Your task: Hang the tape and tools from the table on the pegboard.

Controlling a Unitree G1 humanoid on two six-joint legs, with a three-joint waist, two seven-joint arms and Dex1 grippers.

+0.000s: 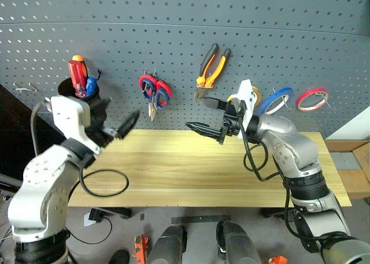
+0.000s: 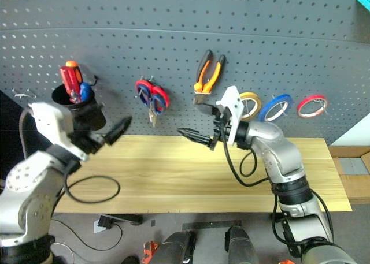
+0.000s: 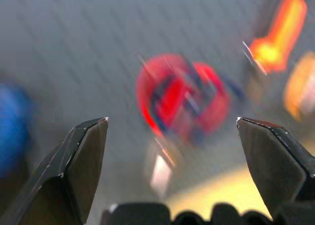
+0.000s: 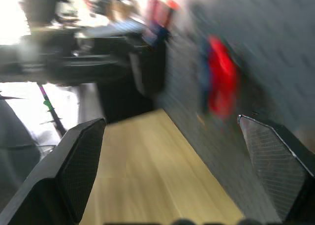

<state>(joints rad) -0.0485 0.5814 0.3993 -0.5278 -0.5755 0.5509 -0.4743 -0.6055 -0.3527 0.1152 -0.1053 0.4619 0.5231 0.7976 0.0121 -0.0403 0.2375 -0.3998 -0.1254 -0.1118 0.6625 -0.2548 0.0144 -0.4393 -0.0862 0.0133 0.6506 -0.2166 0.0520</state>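
Pegboard (image 1: 173, 21) carries blue tape (image 1: 276, 100), pliers (image 1: 211, 67) and scissors (image 1: 154, 93) on hooks, so we judge hanging finished. We find both grippers, left (image 1: 118, 128) and right (image 1: 209, 118), spread wide and empty over the bare table (image 1: 191, 171).

A grey floor (image 1: 191, 215) lies below, with a black cable (image 1: 101, 226) trailing across it at seven o'clock. At three o'clock a lower wooden shelf (image 1: 354, 174) stands against a pale wall corner (image 1: 355, 125). Lighting is even, indoor.
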